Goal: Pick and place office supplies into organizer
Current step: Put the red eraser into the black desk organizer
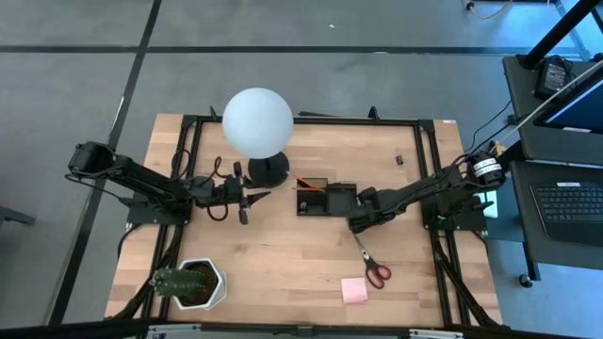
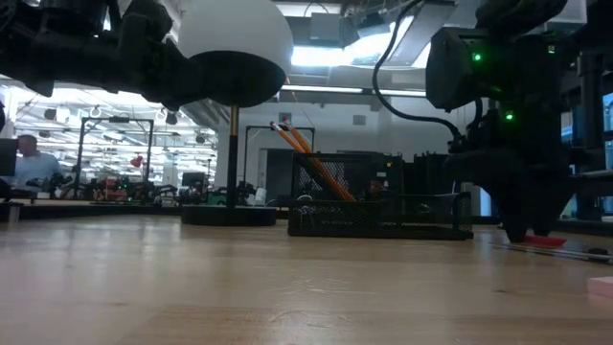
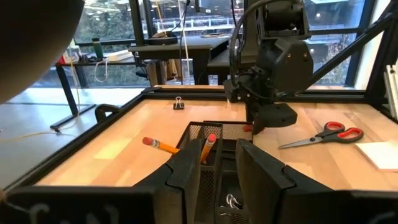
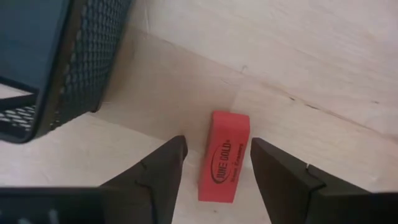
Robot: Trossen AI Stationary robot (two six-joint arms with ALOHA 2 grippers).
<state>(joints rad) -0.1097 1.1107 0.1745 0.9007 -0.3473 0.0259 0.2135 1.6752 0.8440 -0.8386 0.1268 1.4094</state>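
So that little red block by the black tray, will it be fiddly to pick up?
Probably not. The red block lies flat on the table between the right gripper's open fingers, so it shouldn't roll or tip. It looks like a rubbery eraser: likely light, grippy, hardly fragile.

overhead, table-level and two wrist cameras, all sharing the mesh organizer (image 1: pixel 326 200) mid-table

Matt red block (image 4: pixel 224 155), black mesh organizer (image 4: pixel 81 68), pale wood table (image 4: pixel 298 56).
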